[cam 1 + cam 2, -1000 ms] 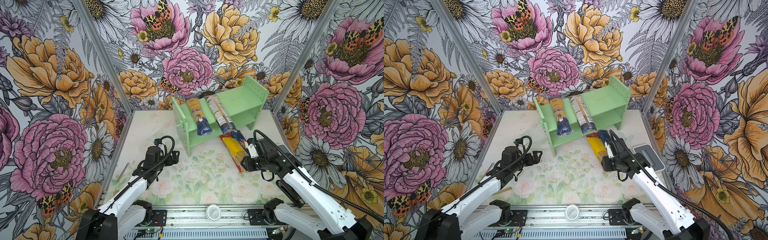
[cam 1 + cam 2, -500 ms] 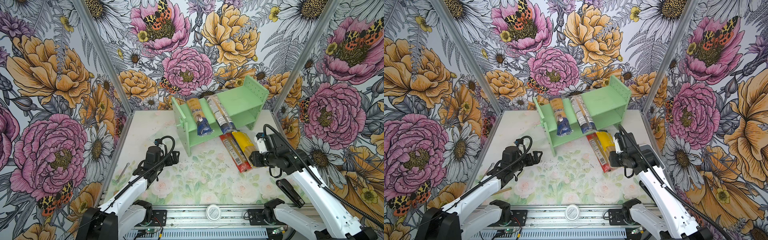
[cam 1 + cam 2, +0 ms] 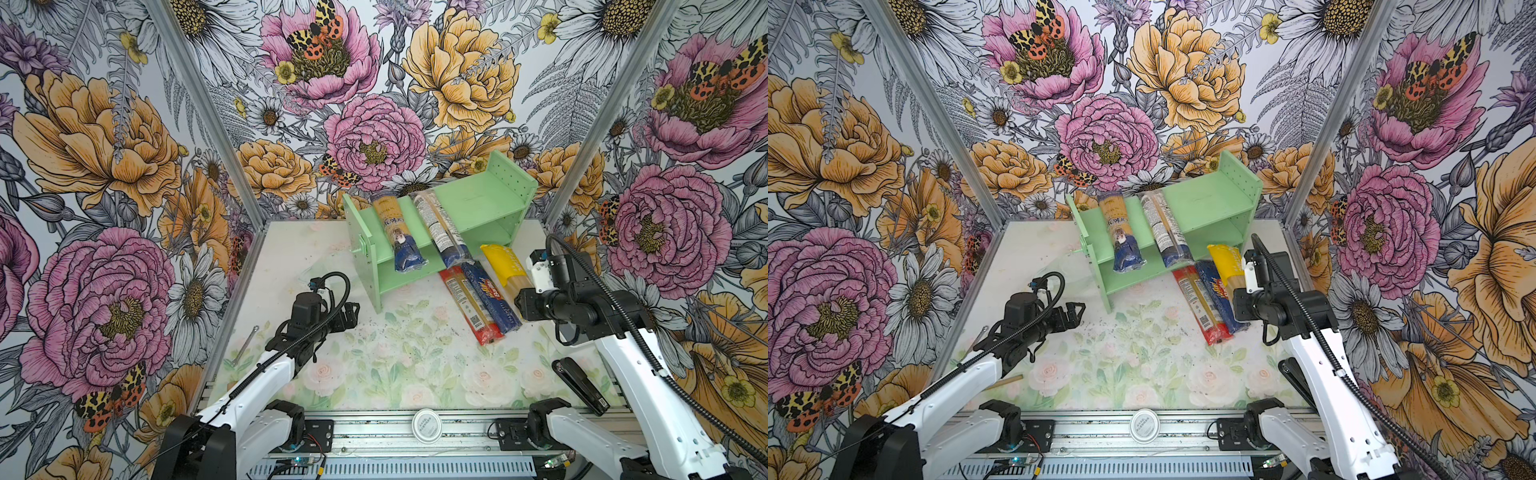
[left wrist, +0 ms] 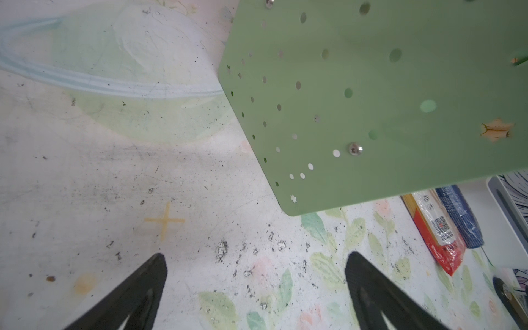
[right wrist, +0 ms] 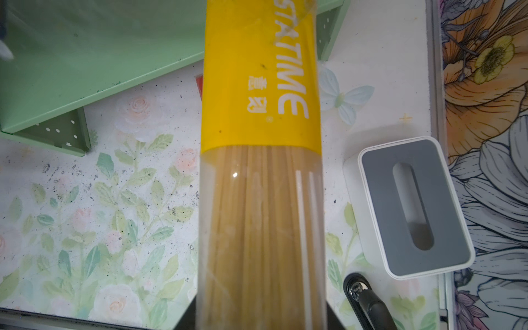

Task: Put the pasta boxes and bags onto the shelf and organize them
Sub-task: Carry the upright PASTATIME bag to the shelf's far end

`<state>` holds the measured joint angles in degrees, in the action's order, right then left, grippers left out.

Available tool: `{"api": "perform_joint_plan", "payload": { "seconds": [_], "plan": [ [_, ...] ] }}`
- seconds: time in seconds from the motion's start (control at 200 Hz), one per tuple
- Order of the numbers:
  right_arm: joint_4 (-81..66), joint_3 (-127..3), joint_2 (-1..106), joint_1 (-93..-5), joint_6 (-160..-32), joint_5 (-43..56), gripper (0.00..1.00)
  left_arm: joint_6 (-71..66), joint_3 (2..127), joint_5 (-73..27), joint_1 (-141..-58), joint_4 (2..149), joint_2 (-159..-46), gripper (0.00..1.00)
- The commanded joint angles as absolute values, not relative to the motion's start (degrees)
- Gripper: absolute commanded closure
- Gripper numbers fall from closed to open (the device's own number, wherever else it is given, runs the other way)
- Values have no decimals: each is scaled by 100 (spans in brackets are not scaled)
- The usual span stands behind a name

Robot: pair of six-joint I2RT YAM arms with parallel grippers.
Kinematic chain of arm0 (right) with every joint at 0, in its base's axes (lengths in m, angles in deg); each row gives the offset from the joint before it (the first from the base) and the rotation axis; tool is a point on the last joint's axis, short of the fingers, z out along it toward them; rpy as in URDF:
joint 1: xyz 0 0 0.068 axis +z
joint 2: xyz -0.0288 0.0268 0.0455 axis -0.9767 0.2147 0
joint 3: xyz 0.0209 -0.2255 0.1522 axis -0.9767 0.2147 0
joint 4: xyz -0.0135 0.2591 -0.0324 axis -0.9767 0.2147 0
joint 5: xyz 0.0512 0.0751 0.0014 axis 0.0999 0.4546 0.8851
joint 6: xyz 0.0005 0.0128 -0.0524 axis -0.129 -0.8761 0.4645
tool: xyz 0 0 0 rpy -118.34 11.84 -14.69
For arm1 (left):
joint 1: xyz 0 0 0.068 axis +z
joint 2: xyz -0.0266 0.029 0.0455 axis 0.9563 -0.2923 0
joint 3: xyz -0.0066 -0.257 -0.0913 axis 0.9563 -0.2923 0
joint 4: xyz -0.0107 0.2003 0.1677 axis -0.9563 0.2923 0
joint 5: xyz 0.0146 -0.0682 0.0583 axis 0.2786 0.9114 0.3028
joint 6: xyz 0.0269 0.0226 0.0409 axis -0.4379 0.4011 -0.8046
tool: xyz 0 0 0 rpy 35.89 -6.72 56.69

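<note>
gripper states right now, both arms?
left gripper: open, holding nothing.
right gripper: closed on the yellow spaghetti pack.

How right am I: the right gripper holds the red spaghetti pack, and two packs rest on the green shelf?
Wrong colour: the right gripper holds the yellow pack, as the right wrist view shows. Two packs do rest on the green shelf.
</note>
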<state>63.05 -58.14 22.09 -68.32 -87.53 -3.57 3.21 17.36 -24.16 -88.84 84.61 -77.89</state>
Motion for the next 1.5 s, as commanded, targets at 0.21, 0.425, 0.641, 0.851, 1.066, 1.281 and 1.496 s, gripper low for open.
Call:
{"api": "perform_joint_plan", "payload": {
  "seconds": [0.21, 0.425, 0.641, 0.851, 1.066, 1.281, 1.496],
  "plan": [
    [5658, -6773, 2343, -7160, -8290, -506, 100, 193, 1777, -2340, -8821, 8398, -7769, 1],
    [5637, -7333, 2603, -7264, -8019, -469, 100, 198, 1756, -2327, -8818, 8378, -7780, 1],
    [5548, -7824, 2925, -7345, -7918, -341, 100, 198, 1736, -2345, -8815, 8385, -7737, 1],
    [5411, -8402, 3360, -7390, -7807, -187, 100, 203, 1724, -2352, -8808, 8410, -7686, 1],
    [5257, -9175, 4039, -7391, -7725, 118, 100, 215, 1711, -2349, -8804, 8411, -7667, 1],
    [5145, -10005, 4817, -7391, -7680, 381, 100, 201, 1711, -2393, -8798, 8472, -7597, 1],
    [5132, -10787, 5490, -7395, -7636, 601, 100, 190, 1711, -2406, -8761, 8516, -7511, 1]
  ]
}}
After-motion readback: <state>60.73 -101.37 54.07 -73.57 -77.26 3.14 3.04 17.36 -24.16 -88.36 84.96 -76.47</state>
